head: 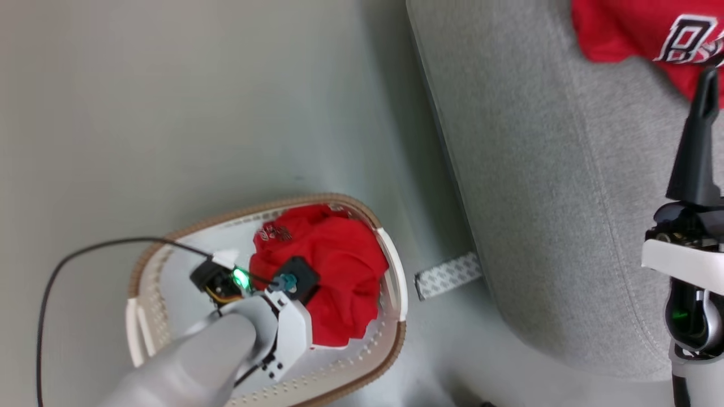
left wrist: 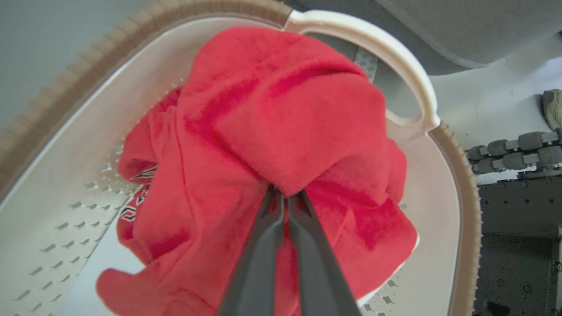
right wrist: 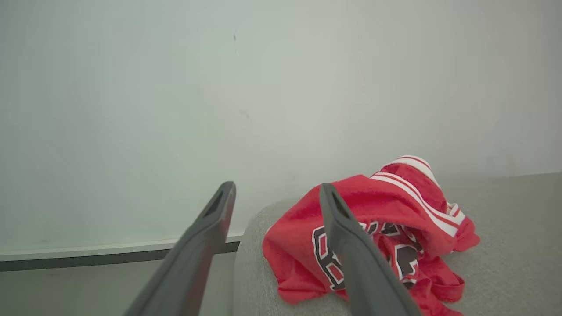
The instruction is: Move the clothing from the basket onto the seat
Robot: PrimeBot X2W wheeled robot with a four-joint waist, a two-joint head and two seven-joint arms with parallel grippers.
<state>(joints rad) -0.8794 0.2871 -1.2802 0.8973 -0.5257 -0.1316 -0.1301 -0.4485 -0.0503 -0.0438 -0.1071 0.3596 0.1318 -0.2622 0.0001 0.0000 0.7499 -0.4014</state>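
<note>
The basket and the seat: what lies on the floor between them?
In the head view, a grey-and-white patterned strip lies on the pale floor between the basket and the seat; the rest of that stretch is bare.

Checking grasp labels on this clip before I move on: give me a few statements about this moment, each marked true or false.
1. The left gripper is shut on a fold of the red garment in the basket. True.
2. The right gripper grips a jersey. False: its fingers stand apart with nothing between them.
3. A lettered red jersey lies on the grey seat. True.
4. The basket stands on top of the seat. False: it sits on the floor beside the seat.
</note>
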